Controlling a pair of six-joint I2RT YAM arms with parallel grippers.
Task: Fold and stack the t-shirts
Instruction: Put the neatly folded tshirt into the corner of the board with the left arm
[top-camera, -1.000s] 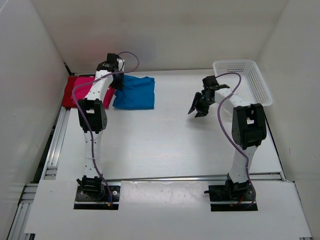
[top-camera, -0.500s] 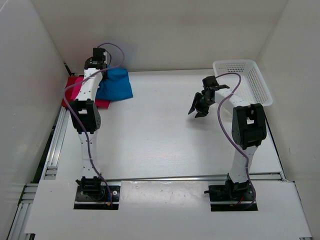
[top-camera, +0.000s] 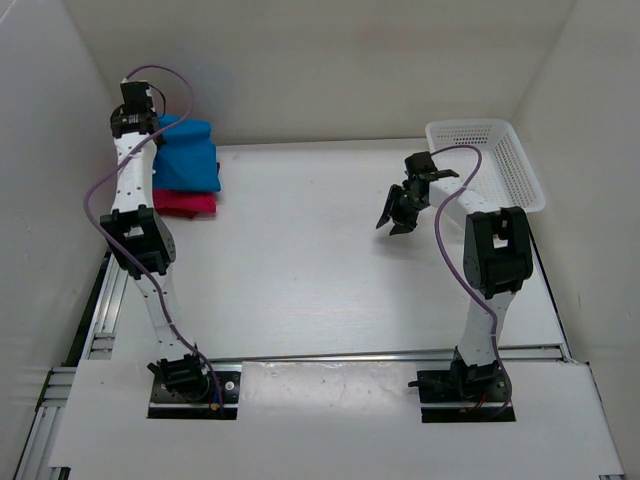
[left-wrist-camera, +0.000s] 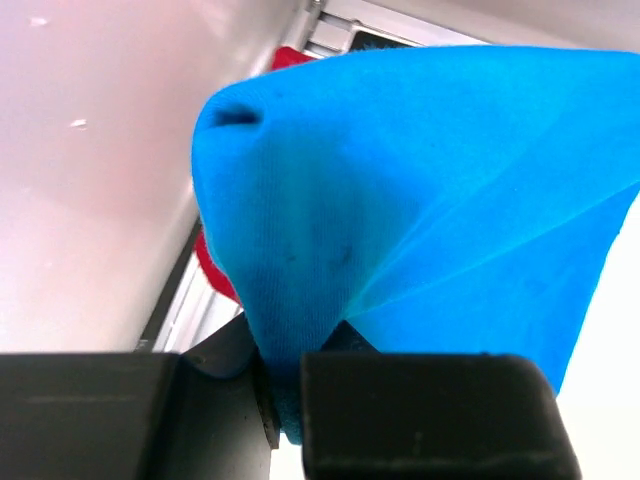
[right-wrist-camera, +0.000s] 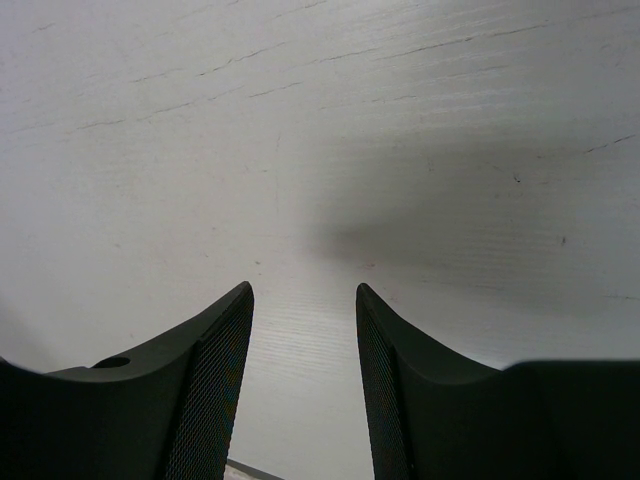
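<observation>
At the far left corner of the table a folded bright blue t-shirt (top-camera: 188, 155) hangs from my left gripper (top-camera: 150, 128), which is shut on its edge. In the left wrist view the blue cloth (left-wrist-camera: 420, 200) is pinched between the black fingers (left-wrist-camera: 420, 410) and fills most of the frame. Under it a pink-magenta t-shirt (top-camera: 185, 203) lies folded on the table, and a strip of red cloth (left-wrist-camera: 215, 270) shows below the blue shirt. My right gripper (top-camera: 400, 212) hovers open over bare table at mid right, nothing between its fingers (right-wrist-camera: 215, 390).
A white plastic mesh basket (top-camera: 498, 160) stands at the back right, just beyond the right arm. White walls close the table on the left, back and right. A metal rail (top-camera: 100, 300) runs along the left edge.
My left arm has swung left and back, carrying the blue t-shirt from beside the pink one to above it. The right arm has not moved.
</observation>
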